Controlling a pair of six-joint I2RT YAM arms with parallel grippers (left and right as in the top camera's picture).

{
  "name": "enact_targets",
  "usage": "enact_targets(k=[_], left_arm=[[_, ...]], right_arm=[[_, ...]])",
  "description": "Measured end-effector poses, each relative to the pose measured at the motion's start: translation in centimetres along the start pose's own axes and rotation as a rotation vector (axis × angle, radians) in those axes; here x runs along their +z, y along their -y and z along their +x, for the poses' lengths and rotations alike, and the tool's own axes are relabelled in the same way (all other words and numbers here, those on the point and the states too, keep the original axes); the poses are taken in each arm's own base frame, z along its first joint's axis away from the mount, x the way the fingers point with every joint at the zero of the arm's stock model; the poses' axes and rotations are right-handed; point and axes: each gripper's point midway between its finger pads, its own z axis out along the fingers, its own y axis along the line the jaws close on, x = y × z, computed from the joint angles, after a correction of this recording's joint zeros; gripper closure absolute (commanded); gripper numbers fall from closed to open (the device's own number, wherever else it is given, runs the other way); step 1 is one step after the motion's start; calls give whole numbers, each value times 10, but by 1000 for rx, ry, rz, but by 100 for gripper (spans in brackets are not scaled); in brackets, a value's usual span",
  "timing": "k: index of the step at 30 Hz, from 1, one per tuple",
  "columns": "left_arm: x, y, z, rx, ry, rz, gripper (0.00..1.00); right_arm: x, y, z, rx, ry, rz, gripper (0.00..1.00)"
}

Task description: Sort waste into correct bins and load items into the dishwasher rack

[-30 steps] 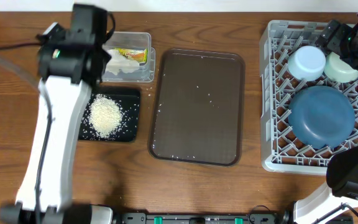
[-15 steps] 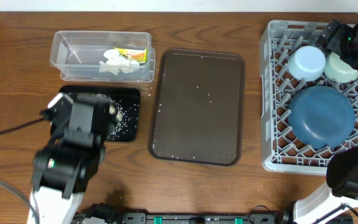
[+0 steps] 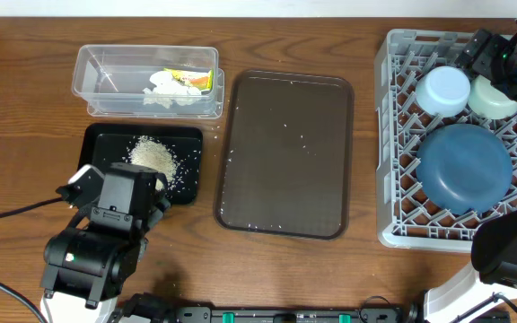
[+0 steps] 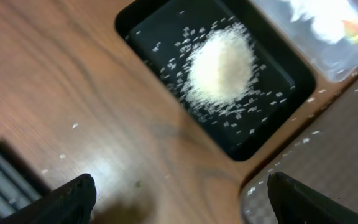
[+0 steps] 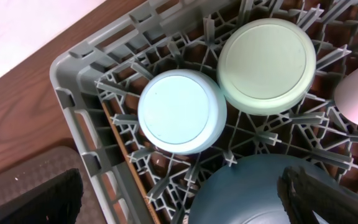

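Rice (image 4: 221, 65) lies heaped, white, in black tray (image 4: 148, 28); left pincer (image 4: 179, 186) and right pincer (image 5: 179, 180) gape wide.

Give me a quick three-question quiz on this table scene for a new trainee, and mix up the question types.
1. True or false: the rice heap lies in the black tray.
2. Multiple choice: what is in the clear tub?
A) a tissue and a wrapper
B) a wooden stick
C) a white cup
3. Fill in: the pale blue bowl, the mint bowl and the large blue bowl all sit in the grey ___.

Key: 1 true; 2 A; 3 rack.
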Motion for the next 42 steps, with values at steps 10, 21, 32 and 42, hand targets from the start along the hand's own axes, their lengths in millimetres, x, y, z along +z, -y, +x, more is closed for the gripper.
enact_targets(k=[10, 21, 32, 42], left_arm=[[4, 2, 7, 134, -33, -3, 9], [38, 45, 14, 365, 178, 323, 9], [69, 56, 35, 588, 384, 595, 8], [55, 62, 28, 617, 541, 668, 9]], right_arm=[[0, 0, 0, 0, 0, 0, 1], [0, 0, 0, 0, 0, 0, 1], [0, 0, 0, 0, 0, 0, 1], [0, 0, 0, 0, 0, 0, 1]])
